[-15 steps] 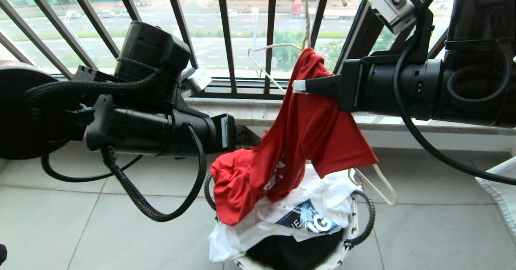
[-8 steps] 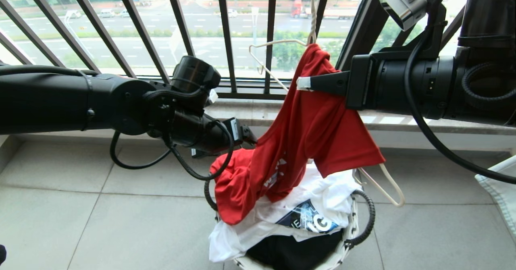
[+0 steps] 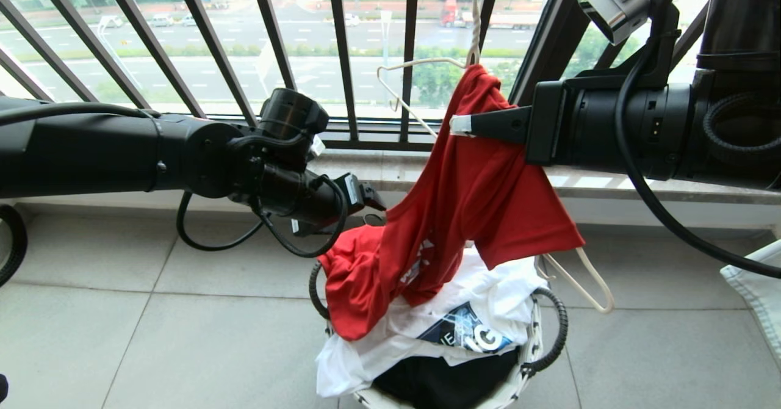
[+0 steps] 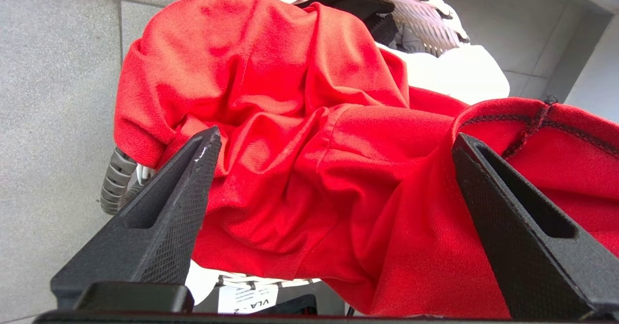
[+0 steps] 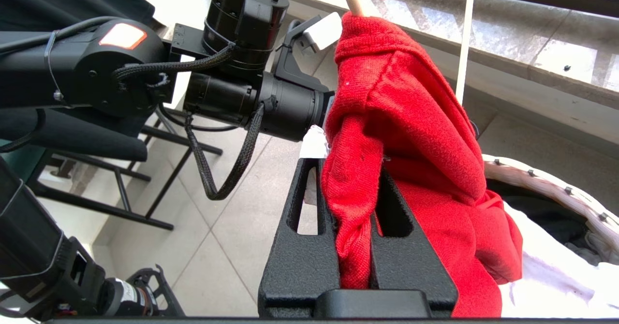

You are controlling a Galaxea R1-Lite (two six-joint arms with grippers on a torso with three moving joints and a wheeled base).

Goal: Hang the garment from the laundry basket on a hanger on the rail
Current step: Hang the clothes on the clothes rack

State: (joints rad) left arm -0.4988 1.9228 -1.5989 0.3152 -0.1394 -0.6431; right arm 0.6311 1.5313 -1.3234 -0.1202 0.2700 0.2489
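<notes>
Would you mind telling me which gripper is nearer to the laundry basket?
Left. The left gripper hangs open just above the laundry basket rim, over the red T-shirt. The right gripper is higher up, shut on the shirt.

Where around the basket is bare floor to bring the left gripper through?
Bare grey floor tiles lie on the robot's left of the laundry basket, below the left gripper, and more on its right, before the white cloth. It is crowded over the basket: the red T-shirt, pinched by the right gripper, drapes on the white T-shirt, with the hanger poking out.
</notes>
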